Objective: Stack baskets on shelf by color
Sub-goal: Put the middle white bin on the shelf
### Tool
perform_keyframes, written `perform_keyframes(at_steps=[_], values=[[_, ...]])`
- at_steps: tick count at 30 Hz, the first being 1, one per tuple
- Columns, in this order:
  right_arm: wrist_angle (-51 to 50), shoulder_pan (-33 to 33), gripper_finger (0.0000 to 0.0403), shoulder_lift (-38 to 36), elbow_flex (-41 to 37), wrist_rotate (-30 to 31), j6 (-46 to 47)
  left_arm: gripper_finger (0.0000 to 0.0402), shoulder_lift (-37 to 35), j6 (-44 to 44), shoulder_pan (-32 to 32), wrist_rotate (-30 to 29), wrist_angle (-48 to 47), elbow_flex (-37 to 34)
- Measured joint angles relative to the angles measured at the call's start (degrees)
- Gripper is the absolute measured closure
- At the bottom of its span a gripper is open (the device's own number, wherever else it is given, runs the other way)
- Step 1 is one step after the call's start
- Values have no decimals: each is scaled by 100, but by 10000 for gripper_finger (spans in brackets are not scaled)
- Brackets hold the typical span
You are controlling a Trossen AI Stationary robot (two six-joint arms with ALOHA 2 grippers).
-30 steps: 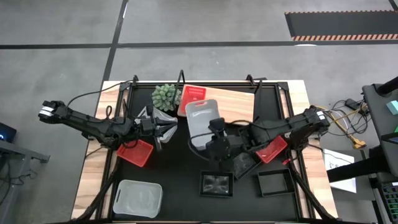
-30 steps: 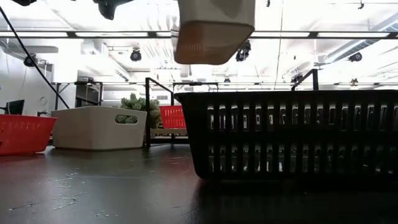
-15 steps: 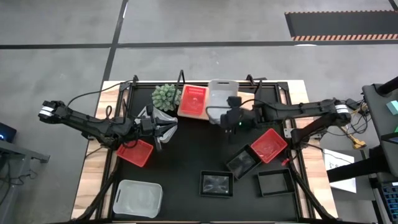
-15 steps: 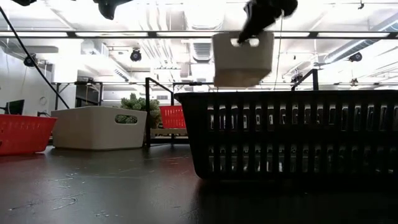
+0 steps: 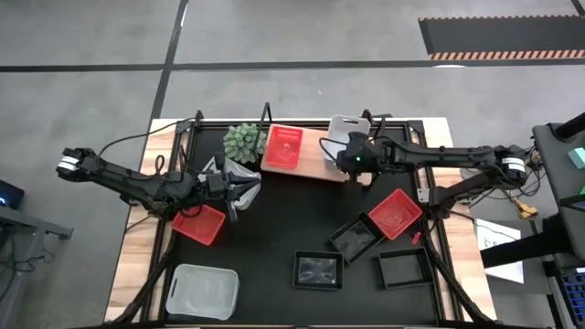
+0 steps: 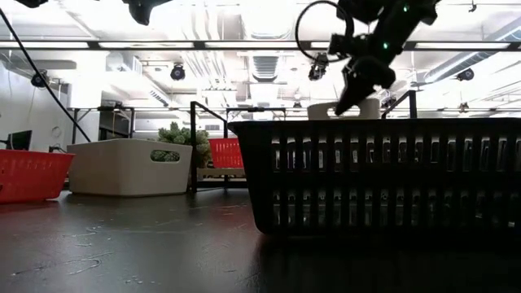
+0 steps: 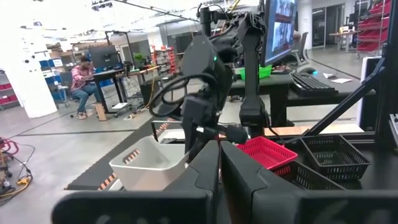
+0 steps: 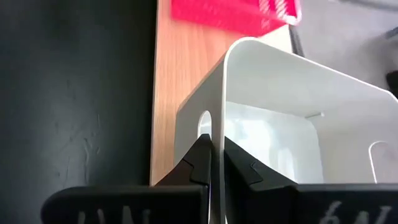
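Note:
My right gripper (image 5: 350, 153) is over the wooden shelf (image 5: 322, 163) at the table's far edge, shut on a white basket (image 5: 343, 128) just right of the red basket (image 5: 285, 148) that sits on the shelf. The low view shows the white basket (image 6: 352, 109) only above a black basket's rim, so whether its bottom rests on the shelf cannot be told. My left gripper (image 5: 239, 192) waits shut at the table's left-middle, near a red basket (image 5: 198, 224). Another white basket (image 5: 201, 291), two red ones (image 5: 395, 212) and three black ones (image 5: 355, 239) lie on the mat. My right gripper pinches the white basket's end wall (image 8: 219, 118) at its rim, beside the handle hole (image 8: 203, 122), with one finger inside the basket and one outside. The fingers (image 8: 199, 163) come from above, slanting from the table's near-right side. The basket hangs tilted over the shelf (image 8: 168, 93).
A green spiky plant (image 5: 244, 140) stands left of the shelf. Black frame bars run along the table's far edge and sides. A black basket (image 6: 391, 175) stands close in front of the low camera. The shelf's right end (image 5: 366, 164) is under the held white basket.
My right gripper has carried the white basket from high above the table's middle toward the far edge and somewhat right, then down to the shelf beside the red basket. It has stayed shut on the basket throughout. The left arm kept still.

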Motion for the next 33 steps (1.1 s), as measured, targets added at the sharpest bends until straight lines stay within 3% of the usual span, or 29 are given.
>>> perform_keyframes(at_steps=[11,33], values=[[-108,-47,394,0,-132,-302,91,402,0,14,0,0,-2,0],[-688,-47,394,15,-189,-309,645,402,0,10,-1,0,-1,0]])
